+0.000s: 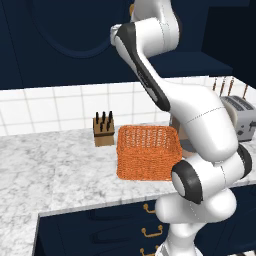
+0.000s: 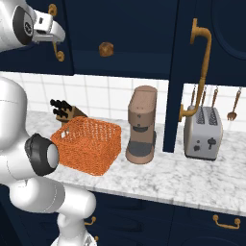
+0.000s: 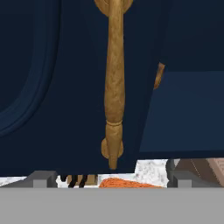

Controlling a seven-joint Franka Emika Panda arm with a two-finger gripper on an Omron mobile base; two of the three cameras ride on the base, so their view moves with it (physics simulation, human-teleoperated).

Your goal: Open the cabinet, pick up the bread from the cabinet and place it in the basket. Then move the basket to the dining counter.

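Note:
The navy cabinet [image 2: 120, 33] has its right door [image 2: 173, 81] swung out edge-on, and its left door [image 1: 65, 40] is shut. The small brown bread [image 2: 106, 48] lies on the shelf inside; a sliver of bread [image 3: 159, 75] shows past the door edge. My gripper [image 2: 54, 32] is open, close in front of the left door's long brass handle [image 3: 114, 83], with its fingertips [image 3: 41, 177] wide apart on either side of it and not touching. The orange woven basket [image 1: 148, 152] stands empty on the marble counter [image 1: 50, 170] below. The dining counter is out of view.
A wooden knife block [image 1: 104, 129] stands behind the basket's left corner. A brown coffee machine [image 2: 141, 125] and a silver toaster [image 2: 203, 132] sit to the basket's right, under the open door's handle [image 2: 199, 72]. Utensils hang on the tiled wall.

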